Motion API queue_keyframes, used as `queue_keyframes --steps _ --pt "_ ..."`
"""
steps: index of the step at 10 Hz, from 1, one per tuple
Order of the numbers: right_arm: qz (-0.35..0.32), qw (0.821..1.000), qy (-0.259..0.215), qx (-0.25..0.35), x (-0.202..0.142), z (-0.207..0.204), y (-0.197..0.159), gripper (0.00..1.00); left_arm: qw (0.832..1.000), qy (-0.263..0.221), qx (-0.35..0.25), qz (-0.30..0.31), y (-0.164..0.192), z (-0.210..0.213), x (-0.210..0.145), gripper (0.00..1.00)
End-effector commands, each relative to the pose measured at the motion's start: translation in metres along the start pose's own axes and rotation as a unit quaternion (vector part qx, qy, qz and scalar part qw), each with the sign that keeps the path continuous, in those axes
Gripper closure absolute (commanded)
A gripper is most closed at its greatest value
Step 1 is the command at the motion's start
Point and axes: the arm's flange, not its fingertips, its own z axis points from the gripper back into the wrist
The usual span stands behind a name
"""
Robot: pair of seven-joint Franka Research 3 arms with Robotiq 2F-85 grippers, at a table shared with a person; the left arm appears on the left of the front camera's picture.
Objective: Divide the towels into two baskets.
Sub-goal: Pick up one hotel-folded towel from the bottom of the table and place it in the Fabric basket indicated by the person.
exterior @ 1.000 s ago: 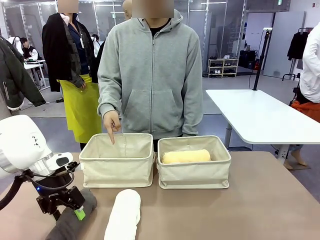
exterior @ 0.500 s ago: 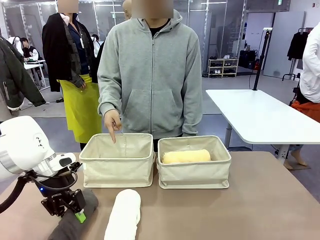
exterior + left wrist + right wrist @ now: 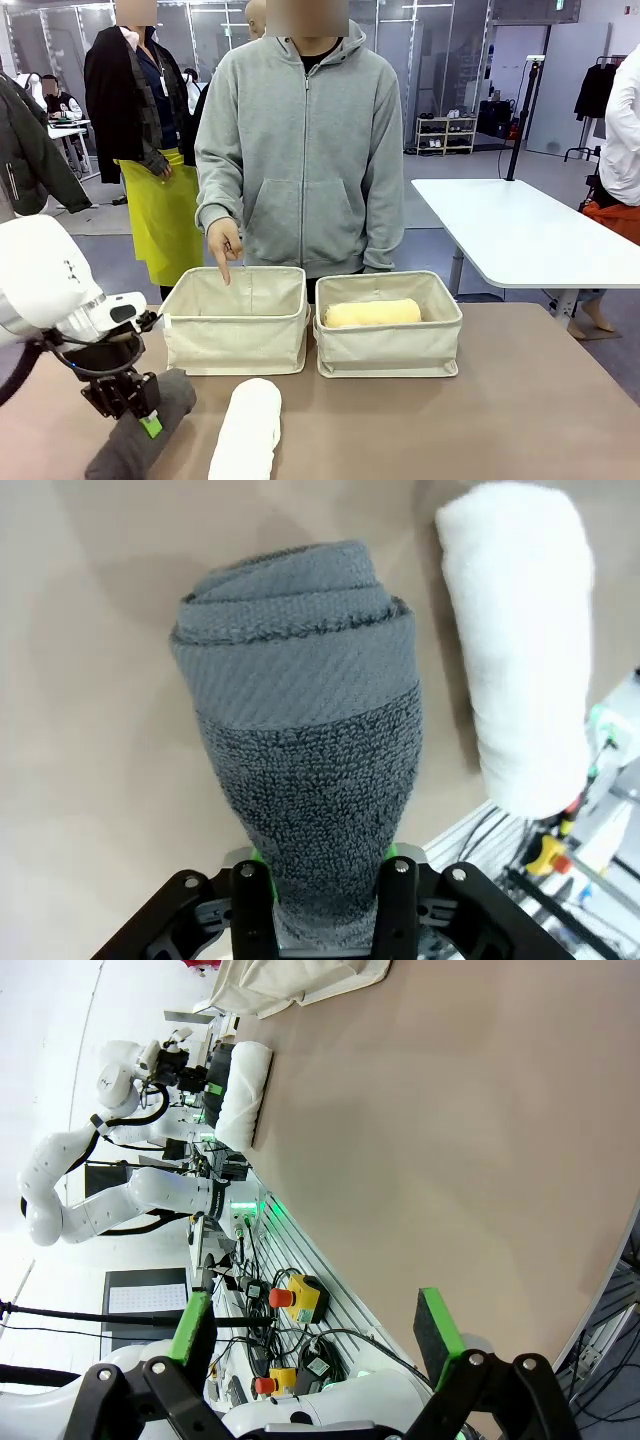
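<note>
My left gripper (image 3: pixel 140 418) is shut around the middle of the dark grey towel (image 3: pixel 150 425), near the table's front left corner. In the left wrist view the green pads (image 3: pixel 250 880) squeeze the dark grey towel (image 3: pixel 300 720), which sticks out away from the left gripper (image 3: pixel 322 905). A white towel (image 3: pixel 248 430) lies on the table beside it, also seen as the white towel (image 3: pixel 520 650). Two baskets stand side by side: the left basket (image 3: pixel 235 335) shows no towel, the right basket (image 3: pixel 388 350) holds a pale yellow towel (image 3: pixel 372 313). My right gripper (image 3: pixel 315 1330) is open above bare tabletop.
A person in a grey hoodie stands behind the baskets; one hand (image 3: pixel 224 248) points down into the left basket. The brown table (image 3: pixel 520 410) has free room at the right. Other people and a white table (image 3: pixel 520 230) are farther back.
The left gripper's jaws have closed on the dark grey towel and risen slightly with it. The person's pointing hand and the right arm have stayed put.
</note>
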Motion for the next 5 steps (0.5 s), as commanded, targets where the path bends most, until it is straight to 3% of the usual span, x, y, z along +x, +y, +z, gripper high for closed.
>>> queue_keyframes --steps 1,3,5 --pt "-0.002 1.000 0.003 -0.007 -0.003 0.000 0.004 0.00 0.994 -0.011 0.005 -0.109 -0.020 0.034 -0.058 0.72" --pt "-0.002 1.000 0.003 -0.007 -0.003 0.000 0.004 0.00 0.968 0.006 0.047 -0.248 -0.038 0.067 -0.052 0.72" --pt "-0.002 1.000 0.003 -0.007 -0.003 0.000 0.004 0.00 0.937 0.019 0.044 -0.347 -0.056 0.085 -0.049 0.72"
